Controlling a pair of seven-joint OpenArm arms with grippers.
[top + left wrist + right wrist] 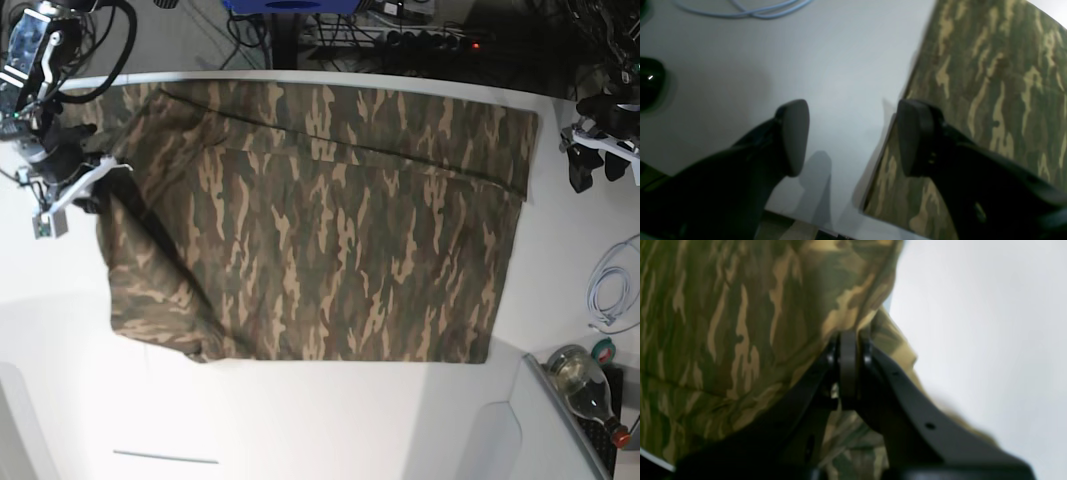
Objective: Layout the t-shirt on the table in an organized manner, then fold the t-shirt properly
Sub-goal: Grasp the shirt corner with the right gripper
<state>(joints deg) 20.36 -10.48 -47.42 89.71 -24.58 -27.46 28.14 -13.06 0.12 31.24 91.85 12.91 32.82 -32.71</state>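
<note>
Right claw (closed) on t-shirt edge

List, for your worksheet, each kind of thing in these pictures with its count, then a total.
T-shirt: 1
Table: 1
Robot grippers: 2, left gripper and right gripper
Light blue cable: 1
Bottle: 1
Total: 6
</note>
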